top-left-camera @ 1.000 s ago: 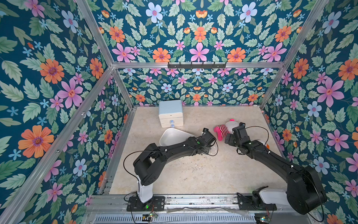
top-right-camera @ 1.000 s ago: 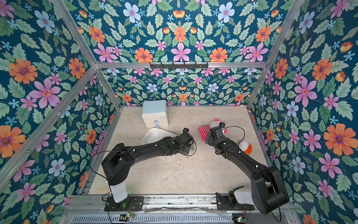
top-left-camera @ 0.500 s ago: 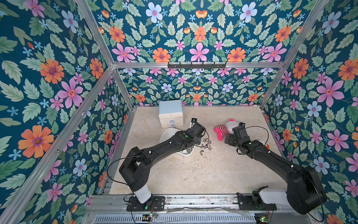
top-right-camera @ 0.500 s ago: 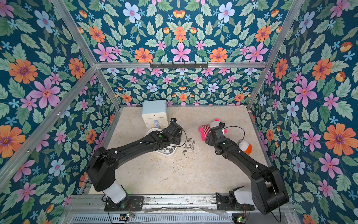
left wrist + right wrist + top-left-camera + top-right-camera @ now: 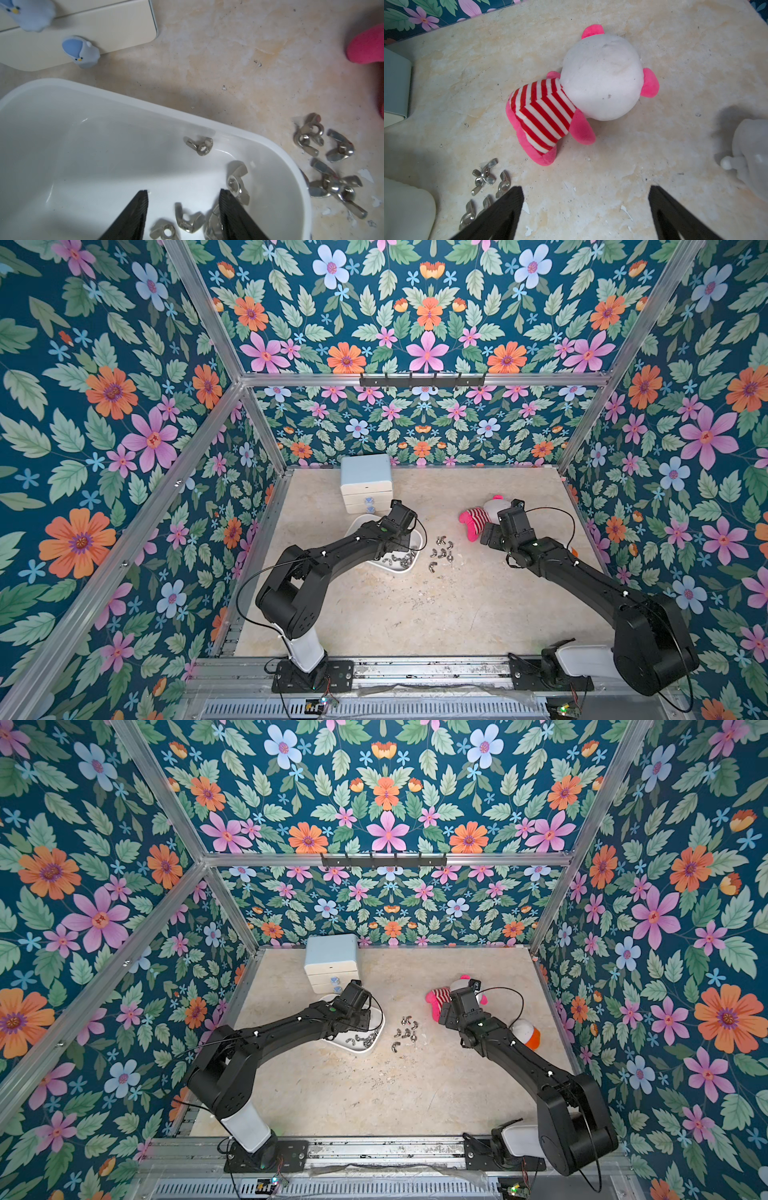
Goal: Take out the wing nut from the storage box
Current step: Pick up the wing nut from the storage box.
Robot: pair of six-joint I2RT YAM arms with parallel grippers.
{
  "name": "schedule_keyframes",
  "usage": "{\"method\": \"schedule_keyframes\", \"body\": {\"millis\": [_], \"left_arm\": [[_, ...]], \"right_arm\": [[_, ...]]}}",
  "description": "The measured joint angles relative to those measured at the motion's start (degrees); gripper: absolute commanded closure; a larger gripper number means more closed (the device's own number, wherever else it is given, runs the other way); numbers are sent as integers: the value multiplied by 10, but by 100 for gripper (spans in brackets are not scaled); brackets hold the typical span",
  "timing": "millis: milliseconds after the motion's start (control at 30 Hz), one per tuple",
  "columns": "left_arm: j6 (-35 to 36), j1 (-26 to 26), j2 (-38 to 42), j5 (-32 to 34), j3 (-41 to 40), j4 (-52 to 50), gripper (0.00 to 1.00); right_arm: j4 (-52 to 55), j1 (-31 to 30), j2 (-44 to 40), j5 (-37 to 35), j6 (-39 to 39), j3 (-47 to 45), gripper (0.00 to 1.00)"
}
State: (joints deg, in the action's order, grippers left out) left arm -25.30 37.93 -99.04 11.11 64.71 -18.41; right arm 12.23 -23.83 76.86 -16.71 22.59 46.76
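A wing nut (image 5: 189, 220) is a small piece of bright steel. It is likely hard, light and slick, and apt to skid on the smooth plastic floor of the storage box (image 5: 145, 104). The surest hold is probably across its two flat wings, or down over the threaded hub, rather than on a rounded edge. This one lies on the box floor near the rounded end. It sits between the spread fingers of the left gripper (image 5: 184, 192), which hangs inside the box with its jaws apart and nothing clamped. More nuts lie close around it in the box, and other wing nuts (image 5: 332, 187) rest on the table just outside that end. The right gripper (image 5: 583, 199), well clear of the box, is spread and empty.
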Motion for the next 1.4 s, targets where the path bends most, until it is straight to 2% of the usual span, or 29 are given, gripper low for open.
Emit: {"method": "schedule_keyframes", "body": {"millis": [167, 333, 900, 1400], "left_arm": [[-33, -22, -8, -17, -1, 17, 44], [-35, -20, -37, -23, 23, 22, 51], [182, -4, -81, -35, 48, 7, 58], [245, 4, -115, -25, 61, 4, 66]], "right_arm": [[0, 0, 0, 1, 0, 0, 1], [0, 0, 0, 2, 0, 0, 1], [-4, 0, 2, 2, 0, -10, 1], [-4, 0, 0, 2, 0, -11, 1]]}}
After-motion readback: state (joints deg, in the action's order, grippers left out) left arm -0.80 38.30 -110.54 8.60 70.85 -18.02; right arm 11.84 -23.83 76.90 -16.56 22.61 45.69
